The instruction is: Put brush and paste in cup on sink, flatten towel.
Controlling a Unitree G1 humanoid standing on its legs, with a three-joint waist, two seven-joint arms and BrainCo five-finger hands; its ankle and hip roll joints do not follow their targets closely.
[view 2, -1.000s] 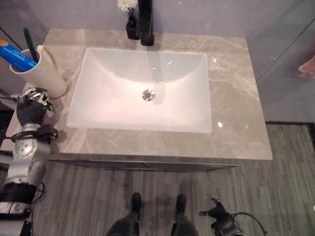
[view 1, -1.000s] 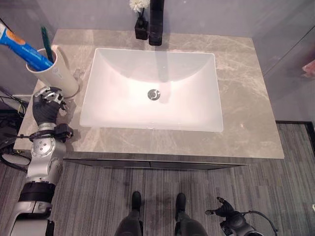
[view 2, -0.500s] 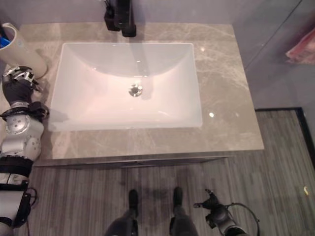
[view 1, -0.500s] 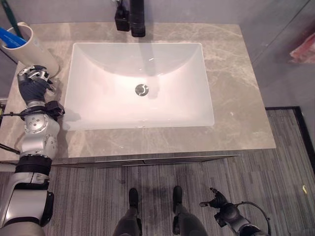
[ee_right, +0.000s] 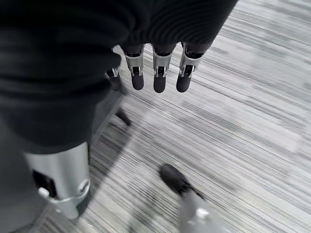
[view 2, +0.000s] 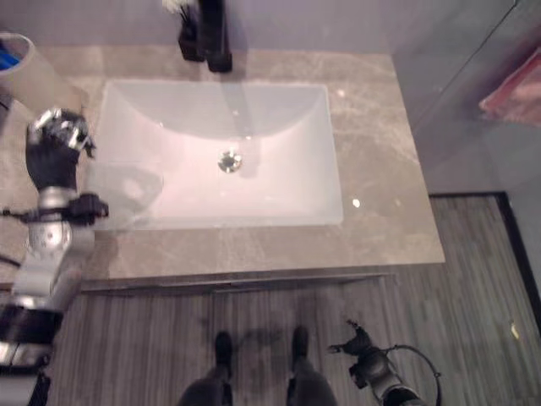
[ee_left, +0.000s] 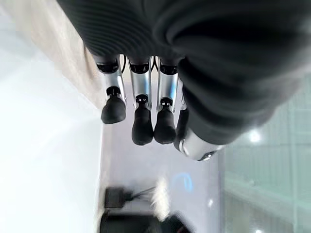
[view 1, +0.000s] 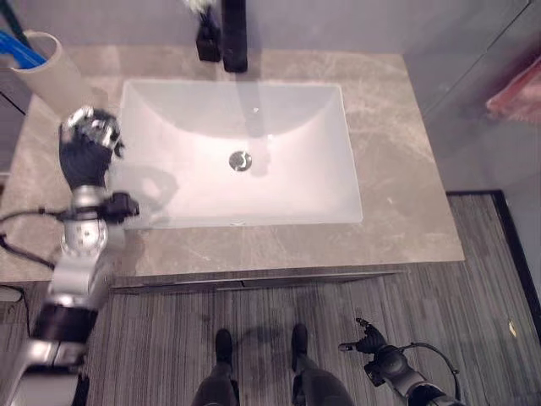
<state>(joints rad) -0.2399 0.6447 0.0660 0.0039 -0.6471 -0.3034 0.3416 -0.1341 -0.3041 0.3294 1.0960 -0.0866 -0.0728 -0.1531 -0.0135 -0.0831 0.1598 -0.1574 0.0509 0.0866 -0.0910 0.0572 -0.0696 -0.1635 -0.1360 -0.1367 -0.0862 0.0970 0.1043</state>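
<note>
While my left hand hovers empty at the basin's 9 o'clock edge, fingers curled nearly shut, one cup stands at 10 o'clock holding one blue paste tube. My right hand hangs relaxed, empty, at 5 o'clock.

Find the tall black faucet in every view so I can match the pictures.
Left eye view: tall black faucet at the top edge, behind the white rectangular basin.
Right eye view: faucet at the top edge, behind the basin.
Left wrist view: probably the blurred dark shape beside the basin.
Right wrist view: faces the grey striped floor.
Shared landmark: the basin.
</note>
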